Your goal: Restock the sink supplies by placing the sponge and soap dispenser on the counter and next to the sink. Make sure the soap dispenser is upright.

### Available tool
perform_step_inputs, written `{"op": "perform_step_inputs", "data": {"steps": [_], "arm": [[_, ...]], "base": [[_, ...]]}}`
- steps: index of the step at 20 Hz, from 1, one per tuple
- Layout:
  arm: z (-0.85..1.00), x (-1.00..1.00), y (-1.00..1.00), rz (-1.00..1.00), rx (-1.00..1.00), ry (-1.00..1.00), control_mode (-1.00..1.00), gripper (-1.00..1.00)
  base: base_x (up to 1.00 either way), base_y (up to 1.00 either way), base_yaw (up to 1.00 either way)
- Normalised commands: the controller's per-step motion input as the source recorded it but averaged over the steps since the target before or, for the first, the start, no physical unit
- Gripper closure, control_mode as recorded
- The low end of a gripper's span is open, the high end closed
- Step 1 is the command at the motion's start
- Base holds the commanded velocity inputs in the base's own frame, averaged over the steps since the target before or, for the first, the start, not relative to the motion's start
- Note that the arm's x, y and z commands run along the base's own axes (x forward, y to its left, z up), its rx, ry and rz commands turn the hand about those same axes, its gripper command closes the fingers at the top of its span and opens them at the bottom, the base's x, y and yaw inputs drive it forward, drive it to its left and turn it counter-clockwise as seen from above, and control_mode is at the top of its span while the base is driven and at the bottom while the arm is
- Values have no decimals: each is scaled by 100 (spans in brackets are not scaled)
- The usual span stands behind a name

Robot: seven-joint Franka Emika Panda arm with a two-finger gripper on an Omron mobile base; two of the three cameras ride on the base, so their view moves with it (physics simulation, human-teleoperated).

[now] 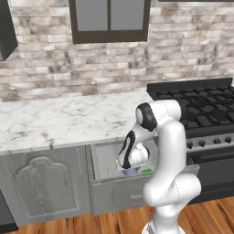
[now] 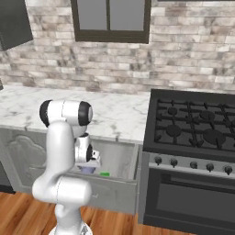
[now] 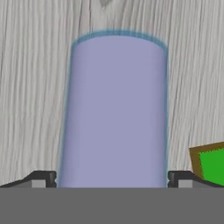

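Pincer (image 3: 112, 179) stood wide apart, a tip at either side of the bottle (image 3: 114, 109) at frame centre. Sponge (image 3: 213, 165) lay at lower right.

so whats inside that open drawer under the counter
The drawer holds the lavender soap bottle, lying on the pale wood floor, and the green sponge beside it. The open end effector straddles the bottle; the arm covers part of the drawer.

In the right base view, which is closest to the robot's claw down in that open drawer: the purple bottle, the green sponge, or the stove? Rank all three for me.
1. soap dispenser: right under the gripper, in the drawer.
2. sponge: just right of the bottle, same drawer.
3. stove: farthest, off to the right.
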Motion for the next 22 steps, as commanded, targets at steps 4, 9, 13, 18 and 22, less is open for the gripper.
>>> {"op": "perform_step_inputs", "data": {"steps": [4, 9, 13, 18, 22], "arm": [[-54, -16, 9, 0, 0, 0, -100, 100], [-14, -14, 1, -1, 0, -3, -100, 100], [42, 0, 0, -7, 0, -6, -100, 100], [72, -1, -1, -8, 0, 0, -100, 100], [50, -30, -7, -10, 0, 0, -100, 100]], "base": [[0, 0, 0], [0, 0, 0], [0, 0, 0], [0, 0, 0], [0, 0, 0]]}}
